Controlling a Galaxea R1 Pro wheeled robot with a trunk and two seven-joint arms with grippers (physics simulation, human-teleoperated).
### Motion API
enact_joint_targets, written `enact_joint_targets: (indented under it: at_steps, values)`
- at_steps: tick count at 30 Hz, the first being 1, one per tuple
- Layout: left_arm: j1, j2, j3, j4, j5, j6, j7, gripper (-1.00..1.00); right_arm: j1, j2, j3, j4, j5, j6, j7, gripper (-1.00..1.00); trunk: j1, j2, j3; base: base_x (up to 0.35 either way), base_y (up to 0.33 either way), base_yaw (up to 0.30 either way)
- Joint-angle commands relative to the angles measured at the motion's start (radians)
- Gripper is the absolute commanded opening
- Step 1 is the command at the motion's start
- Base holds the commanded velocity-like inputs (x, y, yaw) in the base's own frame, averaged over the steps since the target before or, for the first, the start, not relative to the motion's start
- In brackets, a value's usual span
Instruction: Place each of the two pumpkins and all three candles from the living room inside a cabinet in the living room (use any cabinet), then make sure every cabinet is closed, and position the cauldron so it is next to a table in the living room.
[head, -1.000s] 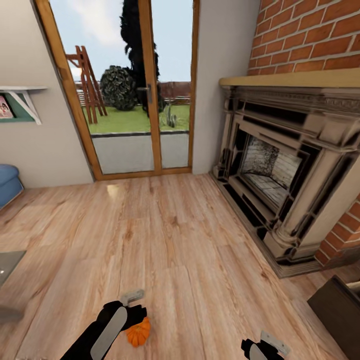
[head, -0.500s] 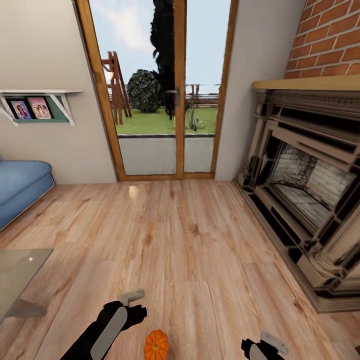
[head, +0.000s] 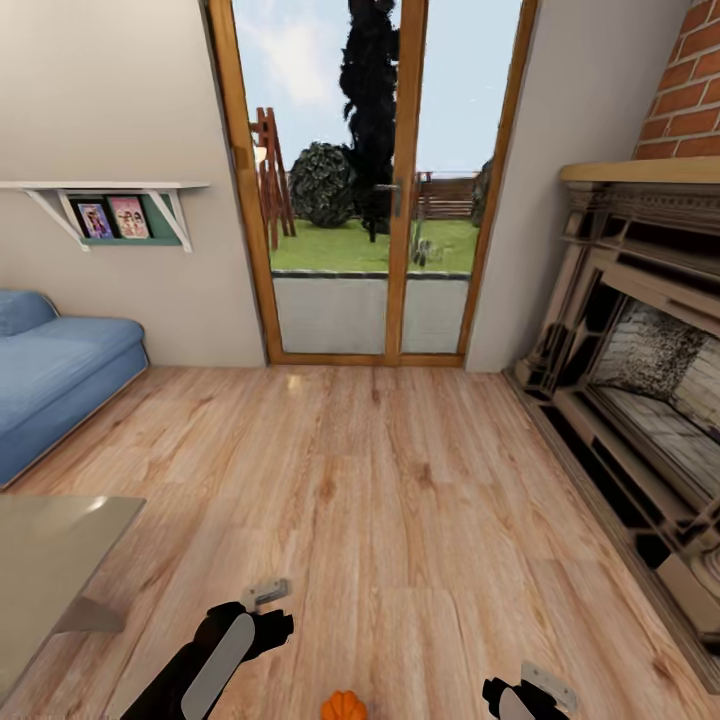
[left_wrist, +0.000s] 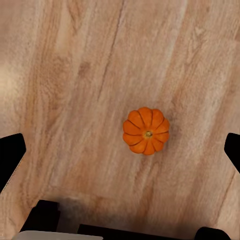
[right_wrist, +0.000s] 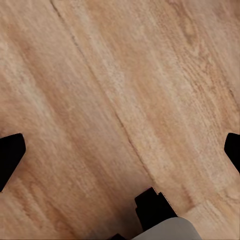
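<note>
On the plank floor (head: 400, 500), far from the glass doors (head: 370, 200), a pumpkin (left_wrist: 146, 131) sits.

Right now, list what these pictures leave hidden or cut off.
- Pumpkin: head view, its lower part cut by the bottom edge.
- Table: head view, one glass corner seen; the rest runs off the left edge.
- Sofa: cut by the left edge.
- Fireplace: cut by the right edge.
- Shelf pictures: too small to read.
</note>
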Motion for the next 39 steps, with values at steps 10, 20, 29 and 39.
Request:
enact_joint_targets:
  at_steps: [10,20,29,39]
  values:
    - [-0.001,0.001,-0.005,-0.001,0.010,0.000,0.010,1.00,0.000,-0.001,0.008,-0.003,-0.005,0.006,-0.008,1.00,0.000,-0.001,-0.001,-0.019,0.098,0.128]
    - [-0.001,0.001,-0.006,-0.001,0.010,0.000,0.010,1.00,0.000,-0.002,0.008,-0.003,-0.005,0.006,-0.008,1.00,0.000,-0.001,-0.001,-0.045,0.136,0.002]
    - [-0.001,0.001,-0.006,-0.001,0.009,-0.005,0.010,1.00,0.000,-0.001,0.008,-0.003,-0.005,0.006,-0.008,1.00,0.000,-0.001,-0.001,0.017,0.132,0.000]
    - [-0.001,0.001,-0.008,-0.001,0.009,-0.022,0.007,1.00,0.000,-0.001,0.008,-0.003,-0.005,0.006,-0.008,1.00,0.000,-0.001,-0.001,0.075,0.151,0.000]
